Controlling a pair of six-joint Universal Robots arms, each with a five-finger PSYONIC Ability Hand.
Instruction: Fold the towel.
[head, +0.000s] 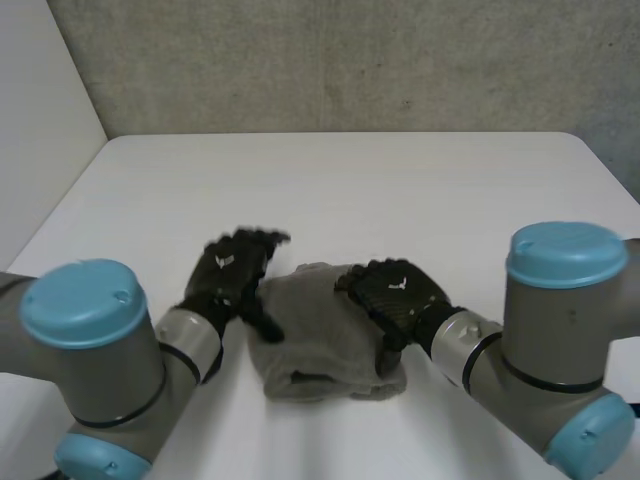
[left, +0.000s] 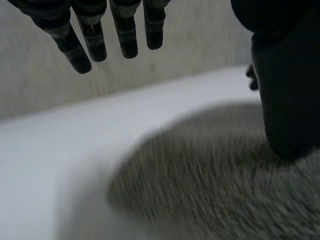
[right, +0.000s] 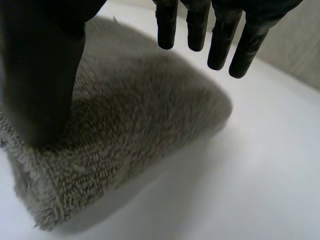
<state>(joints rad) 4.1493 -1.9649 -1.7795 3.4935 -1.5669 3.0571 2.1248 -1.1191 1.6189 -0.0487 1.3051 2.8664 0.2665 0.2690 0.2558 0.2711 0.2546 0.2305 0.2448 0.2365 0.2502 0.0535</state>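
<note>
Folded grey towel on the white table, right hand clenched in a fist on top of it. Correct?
Not the fist. The right hand is open: the right wrist view shows its fingers straight above the towel, its thumb resting on it. The towel is grey, folded, on the white table.

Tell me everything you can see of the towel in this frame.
The towel is grey, thick-piled terry, folded into a small plump bundle, lying on the white table between the hands. The thumb of the left hand rests on its edge on that side; the right hand is over its other side, thumb pressing into the pile, fingers straight and clear of it.
</note>
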